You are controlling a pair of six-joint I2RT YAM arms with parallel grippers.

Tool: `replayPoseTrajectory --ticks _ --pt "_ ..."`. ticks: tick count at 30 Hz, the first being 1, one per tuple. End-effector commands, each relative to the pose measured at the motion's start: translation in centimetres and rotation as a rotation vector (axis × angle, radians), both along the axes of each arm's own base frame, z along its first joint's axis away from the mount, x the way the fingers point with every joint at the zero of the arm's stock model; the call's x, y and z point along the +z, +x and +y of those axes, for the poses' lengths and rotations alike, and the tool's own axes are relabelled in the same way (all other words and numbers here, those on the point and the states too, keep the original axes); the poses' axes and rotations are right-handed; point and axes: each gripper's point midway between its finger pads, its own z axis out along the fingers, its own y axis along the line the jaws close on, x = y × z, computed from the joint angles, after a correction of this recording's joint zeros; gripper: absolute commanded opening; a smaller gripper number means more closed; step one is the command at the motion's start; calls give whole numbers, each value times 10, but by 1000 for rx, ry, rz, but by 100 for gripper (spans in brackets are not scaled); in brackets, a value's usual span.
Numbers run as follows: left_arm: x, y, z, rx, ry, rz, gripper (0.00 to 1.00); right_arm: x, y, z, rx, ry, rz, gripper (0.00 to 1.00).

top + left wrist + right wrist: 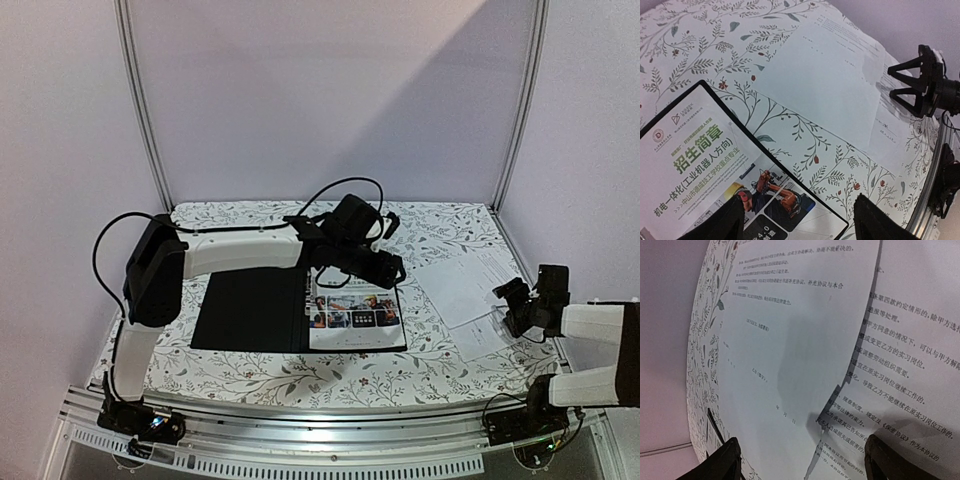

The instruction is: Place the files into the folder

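Right of the folder [245, 310], on the floral tablecloth [250, 370]: two white sheets [465, 290], overlapping, flat, not yet filed. Inside the folder, open with its black lining up: the colour leaflet [355, 318], square on the right-hand half, beside the spine. Low over the near right edge of the white sheets: the right gripper [513, 298], fingers spread wide, nothing between them. Above the far right corner of the colour leaflet: the left gripper [388, 268], likewise parted and empty.

Most likely the step in hand: picking up a white sheet with the right gripper. Some advice for doing it well:

- Aim for the upper sheet alone, at the free edge where the shadow in the right wrist view hints at a slight lift off the one beneath.
- Come in low and shallow, slip one finger under that edge, and close gently.
- Check for a single sheet before rising.
- Lift slowly to keep the paper from creasing or swinging.
- Carry it leftward and lay it flat on the colour leaflet, within the folder's rim.
- Draw the left gripper back first, or press it down on the colour leaflet as a stop; otherwise expect crowding over the folder.
- Avoid nudging the lower sheet toward the table's right edge.
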Motion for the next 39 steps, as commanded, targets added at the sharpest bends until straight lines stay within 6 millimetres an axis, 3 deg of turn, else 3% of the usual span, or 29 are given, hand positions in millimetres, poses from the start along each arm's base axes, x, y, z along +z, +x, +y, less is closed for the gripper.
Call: replayPoseTrajectory --ticks 1,11,17,21,22,23,29,33,39 --pt "5 -7 4 -12 -5 -1 76 -6 1 0 -15 37 -20 84" --pt "4 -7 5 -17 -5 -4 75 -7 14 -9 -17 18 -112 84" --pt "3 -6 4 -16 -9 -7 75 -7 20 11 52 138 -164 80" --pt "9 21 -19 8 -83 -41 76 -6 18 15 96 129 -147 80" --pt "26 36 -31 17 -123 -73 77 -6 15 14 110 96 -133 80" --pt "29 50 -39 31 -137 -91 78 -5 15 12 119 65 -128 81" --pt "16 113 -52 151 -201 -131 87 29 20 13 202 -27 -187 83" --pt "0 127 -49 187 -246 -128 89 28 13 32 248 47 -188 84" --pt "-21 124 -59 159 -294 -76 88 19 9 48 283 118 -157 85"
